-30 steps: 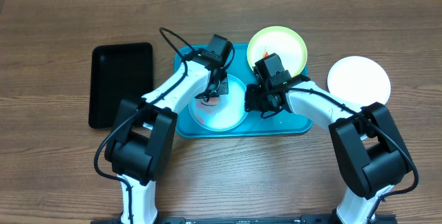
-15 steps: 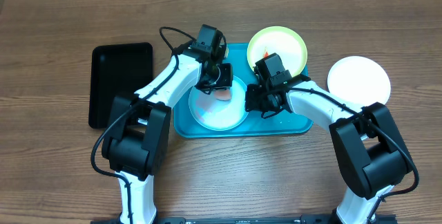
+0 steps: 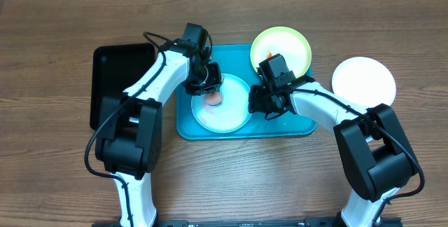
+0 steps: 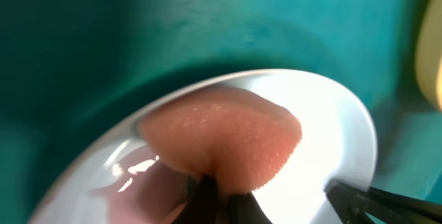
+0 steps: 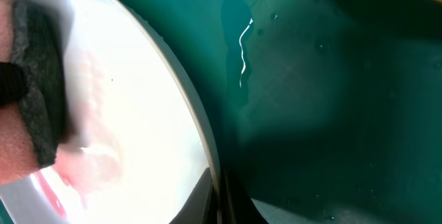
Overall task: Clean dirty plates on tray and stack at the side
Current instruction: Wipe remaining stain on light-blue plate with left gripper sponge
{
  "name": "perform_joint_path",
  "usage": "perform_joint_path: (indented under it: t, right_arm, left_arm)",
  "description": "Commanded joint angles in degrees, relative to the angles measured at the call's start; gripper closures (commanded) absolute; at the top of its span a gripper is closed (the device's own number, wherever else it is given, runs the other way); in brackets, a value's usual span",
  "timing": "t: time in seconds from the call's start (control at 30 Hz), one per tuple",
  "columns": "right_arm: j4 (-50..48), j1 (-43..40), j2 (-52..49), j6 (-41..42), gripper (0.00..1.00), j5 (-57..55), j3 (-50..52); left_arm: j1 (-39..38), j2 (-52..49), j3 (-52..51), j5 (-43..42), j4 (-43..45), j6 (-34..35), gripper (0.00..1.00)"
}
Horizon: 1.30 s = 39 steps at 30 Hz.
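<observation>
A light blue plate (image 3: 227,111) lies on the turquoise tray (image 3: 280,125). My left gripper (image 3: 209,89) is shut on a pink sponge (image 3: 213,97) that is pressed onto this plate. The left wrist view shows the sponge (image 4: 228,137) on the wet plate (image 4: 331,120), with the gripper (image 4: 219,203) pinching it. My right gripper (image 3: 253,102) is shut on the plate's right rim; in the right wrist view the gripper (image 5: 219,200) clamps the rim of the plate (image 5: 138,113), which carries a faint pink smear. A yellow-green plate (image 3: 290,45) with a red smear rests at the tray's far right corner.
A white plate (image 3: 362,80) sits on the wooden table right of the tray. A black tray (image 3: 119,66) lies to the left, partly under my left arm. Water films the turquoise tray (image 5: 331,79).
My left wrist has swung to the upper left, and the sponge slid right across the light blue plate and then back left. The right arm has held still on the rim.
</observation>
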State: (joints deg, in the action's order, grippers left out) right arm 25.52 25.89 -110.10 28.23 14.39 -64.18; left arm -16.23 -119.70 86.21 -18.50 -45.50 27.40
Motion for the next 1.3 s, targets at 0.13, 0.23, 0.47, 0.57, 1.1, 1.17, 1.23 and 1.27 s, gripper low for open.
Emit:
perform_joint_path:
  t: [0.13, 0.23, 0.47, 0.57, 1.1, 1.17, 1.23, 1.27]
  right_arm:
    - [0.7, -0.1, -0.9, -0.6, 0.96, -1.4, 0.3]
    - [0.7, -0.1, -0.9, -0.6, 0.96, -1.4, 0.3]
    - [0.7, -0.1, -0.9, -0.6, 0.96, -1.4, 0.3]
    - [0.7, -0.1, -0.9, -0.6, 0.96, -1.4, 0.3]
    - [0.7, -0.1, -0.9, -0.6, 0.96, -1.4, 0.3]
    - [0.7, -0.1, -0.9, -0.6, 0.96, -1.4, 0.3]
    - [0.7, -0.1, -0.9, -0.6, 0.96, -1.4, 0.3]
    - [0.7, -0.1, -0.9, -0.6, 0.96, -1.5, 0.3]
  left_arm:
    - [0.1, -0.9, 1.3, 0.5, 3.0, 3.5, 0.96]
    - [0.1, -0.9, 1.3, -4.8, 5.8, 3.5, 0.96]
    - [0.0, -0.9, 1.3, -8.6, 7.1, 2.6, 0.96]
    - [0.0, -0.9, 1.3, -8.5, 6.7, 1.9, 0.96]
    - [-1.8, -0.9, 1.3, -5.9, 2.3, -6.9, 0.96]
    - [-1.7, -0.9, 1.3, -3.8, 2.3, -6.9, 0.96]
    - [-1.7, -0.9, 1.3, -0.4, 2.1, -6.8, 0.96]
    - [-1.7, -0.9, 1.3, 1.5, 2.0, -6.8, 0.96]
